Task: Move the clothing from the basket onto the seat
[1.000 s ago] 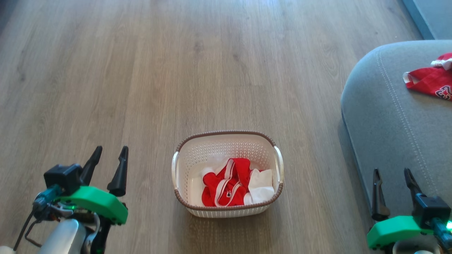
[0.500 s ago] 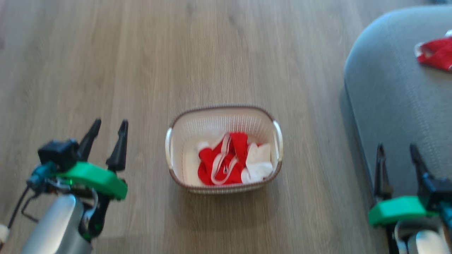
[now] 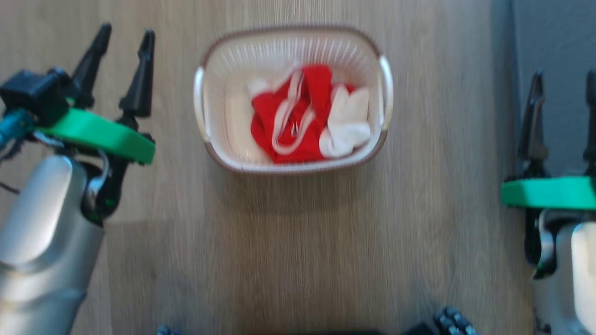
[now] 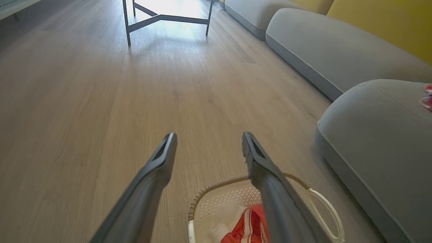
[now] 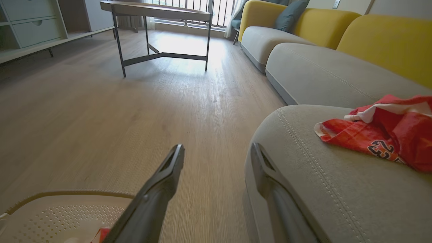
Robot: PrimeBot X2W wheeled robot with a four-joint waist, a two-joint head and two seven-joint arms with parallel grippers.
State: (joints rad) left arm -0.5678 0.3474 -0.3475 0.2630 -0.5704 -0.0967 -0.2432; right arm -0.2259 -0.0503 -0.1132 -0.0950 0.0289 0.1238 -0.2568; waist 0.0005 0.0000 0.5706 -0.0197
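Surroundings: wooden floor [image 3: 298,242]; one table [image 5: 162,55] with a dark metal frame, far ahead; a cabinet [image 5: 33,30] with drawers at far left; a sofa run of three grey cushions, two yellow backrests and one teal pillow [image 5: 290,15].

The basket [image 3: 288,168] stands on the floor between the two arms, with one white handle on each side; it holds the clothing: one red garment [image 3: 291,123] with white stripes and one white cloth [image 3: 347,123], touching. A second red garment [image 5: 381,135] lies on the seat [image 5: 337,189], which is right of the basket; its dark print resembles numerals but cannot be read with certainty.

Left gripper [image 3: 126,31]: jaws apart, empty, beside the basket's left side. Right gripper [image 3: 565,74]: jaws apart, empty, at the seat's edge.
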